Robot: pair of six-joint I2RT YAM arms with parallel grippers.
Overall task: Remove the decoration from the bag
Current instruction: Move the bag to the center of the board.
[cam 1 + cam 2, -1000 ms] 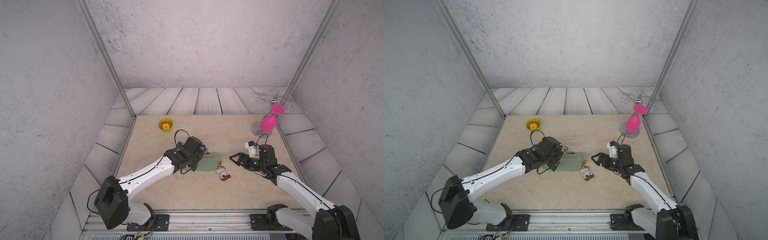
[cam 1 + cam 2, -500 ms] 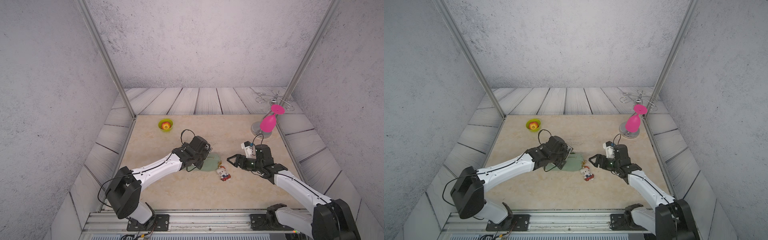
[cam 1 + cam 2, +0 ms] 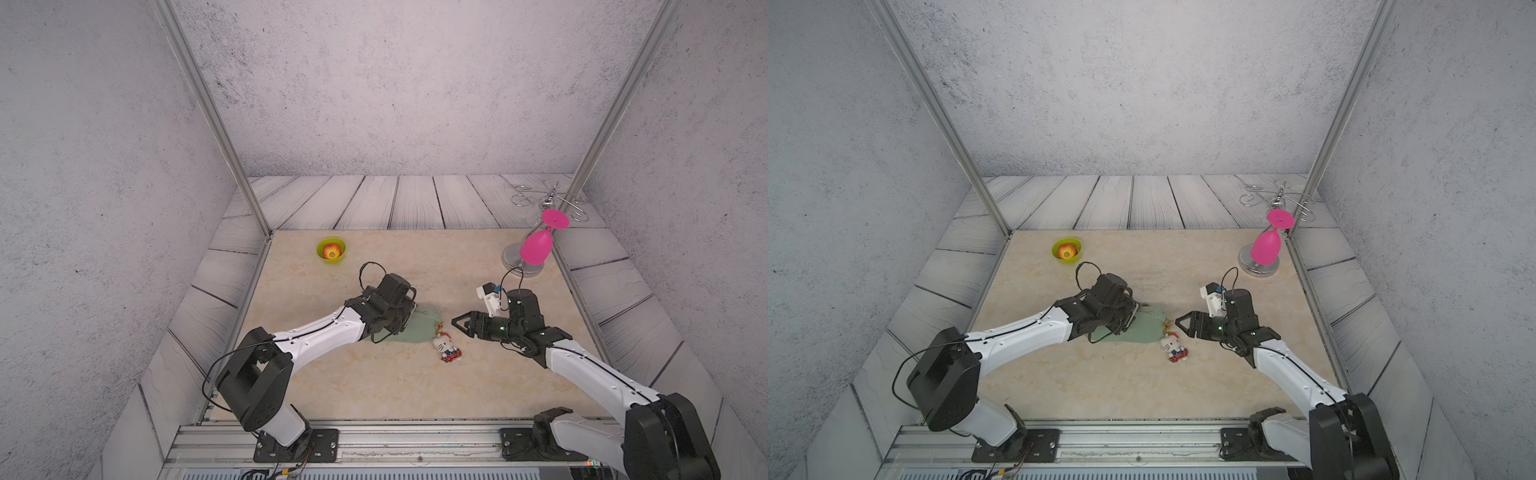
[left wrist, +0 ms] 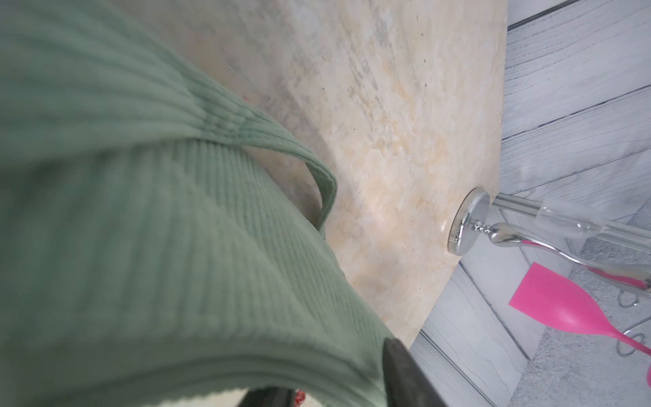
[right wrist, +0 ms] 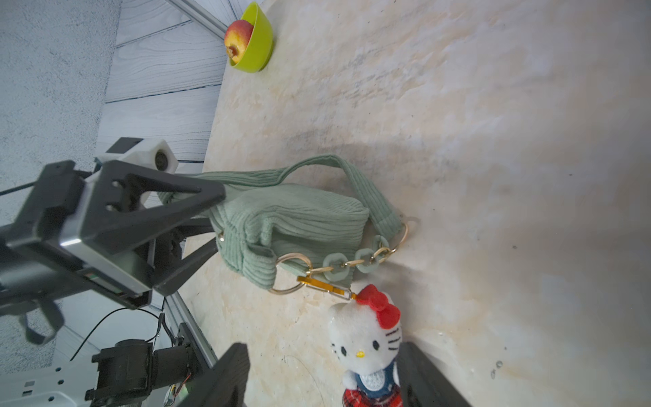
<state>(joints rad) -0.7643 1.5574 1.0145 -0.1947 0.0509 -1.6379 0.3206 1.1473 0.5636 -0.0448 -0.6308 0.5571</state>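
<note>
Pinching the bag [image 3: 419, 330] with the left gripper [image 5: 216, 220] on the beige marbled tabletop [image 3: 374, 386]; holding the right gripper [image 3: 459, 323] open beside the decoration [image 3: 446, 351], clipped to the bag, amid grey walls [image 3: 395, 83].

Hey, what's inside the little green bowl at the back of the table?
The green bowl holds one round red-and-yellow fruit, seemingly an apple. The fruit and the bowl's wall cover the bowl's bottom, so anything lying beneath the fruit cannot be seen.
</note>
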